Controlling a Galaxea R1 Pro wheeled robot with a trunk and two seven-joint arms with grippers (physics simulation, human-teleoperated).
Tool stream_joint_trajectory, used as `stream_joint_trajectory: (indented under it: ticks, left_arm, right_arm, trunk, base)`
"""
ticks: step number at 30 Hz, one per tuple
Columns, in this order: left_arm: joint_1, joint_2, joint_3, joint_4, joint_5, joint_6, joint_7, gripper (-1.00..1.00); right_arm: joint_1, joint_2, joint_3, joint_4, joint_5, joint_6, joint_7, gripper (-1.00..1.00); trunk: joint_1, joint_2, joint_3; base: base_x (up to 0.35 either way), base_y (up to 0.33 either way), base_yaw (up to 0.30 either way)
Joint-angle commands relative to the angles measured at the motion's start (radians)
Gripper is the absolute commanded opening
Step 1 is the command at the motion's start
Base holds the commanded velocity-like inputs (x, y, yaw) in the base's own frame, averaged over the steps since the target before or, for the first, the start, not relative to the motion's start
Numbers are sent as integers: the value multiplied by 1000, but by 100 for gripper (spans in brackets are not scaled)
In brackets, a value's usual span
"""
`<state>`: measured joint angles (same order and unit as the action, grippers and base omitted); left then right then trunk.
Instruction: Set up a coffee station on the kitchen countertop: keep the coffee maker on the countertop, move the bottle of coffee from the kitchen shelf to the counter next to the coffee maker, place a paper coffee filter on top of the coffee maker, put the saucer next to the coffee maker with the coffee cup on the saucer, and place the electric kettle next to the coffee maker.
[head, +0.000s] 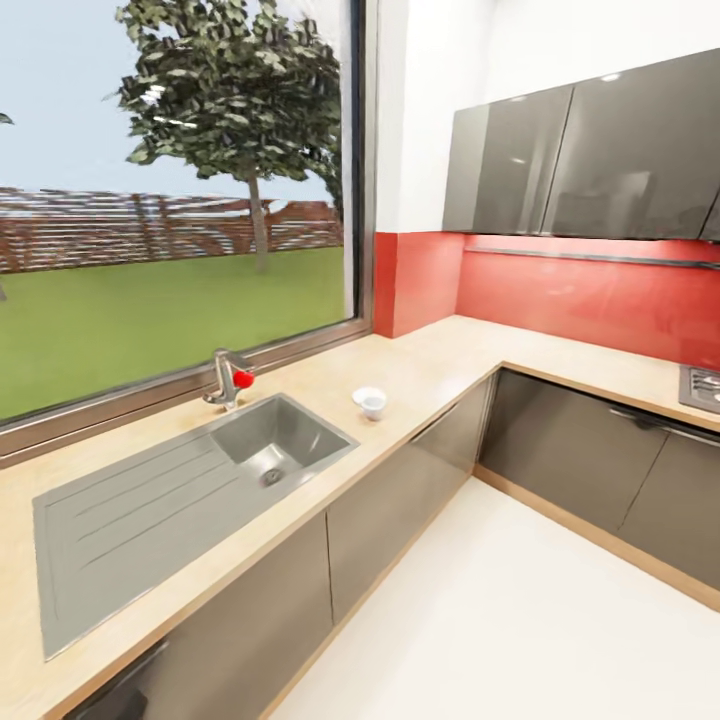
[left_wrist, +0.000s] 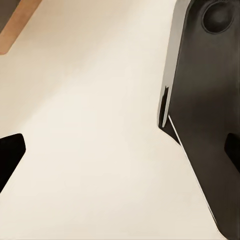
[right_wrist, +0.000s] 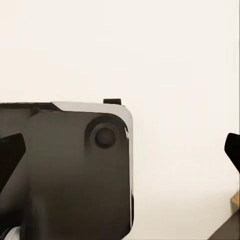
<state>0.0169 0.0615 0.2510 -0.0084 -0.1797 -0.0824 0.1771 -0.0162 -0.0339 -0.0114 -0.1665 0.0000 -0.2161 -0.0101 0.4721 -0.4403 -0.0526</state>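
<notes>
Countertop (head: 440, 365) with coffee cup (head: 369, 401), head view.

Grey rectangular steel sink (head: 282, 440) with ribbed drainboard set under large window (head: 170, 200). Chrome tap with red knob (head: 229, 377) mounted behind basin. Glossy red backsplash (head: 590, 295) seen beneath dark grey wall cabinets (head: 600, 155). Pale floor (left_wrist: 100, 125) seen between jaws.

left tool (left_wrist: 120, 150): fingers spread, empty | right tool (right_wrist: 122, 147): fingers spread, empty
</notes>
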Motion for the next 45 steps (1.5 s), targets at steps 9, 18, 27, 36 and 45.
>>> stream_joint_trajectory:
  ticks: [9, 18, 27, 36, 45]
  left_arm:
    - [0, -3, 8, -1, -12, -2, 2, 100]
    - [0, -5, 7, -1, -12, -3, 2, 100]
    - [0, -6, 7, -1, -11, -3, 3, 100]
    - [0, -6, 8, -1, -11, -4, 4, 100]
    - [0, -6, 8, -1, -10, -4, 4, 100]
  right_arm:
    - [-1, 2, 7, 1, 7, -6, -1, 100]
    - [-1, 2, 6, 1, 6, -7, -1, 100]
    - [-1, 1, 3, 2, 3, -7, -1, 100]
    - [-1, 1, 1, 2, 2, -6, -2, 100]
    - [-1, 1, 1, 2, 2, -6, -2, 100]
  trunk:
    - [1, -2, -2]
    - [1, -2, -2]
    - [1, -2, -2]
    - [1, -2, -2]
    - [1, -2, -2]
  base:
    - [162, -286, 0]
    - [93, -312, 0]
    - [143, -309, 0]
    - [166, -305, 0]
    - [166, -305, 0]
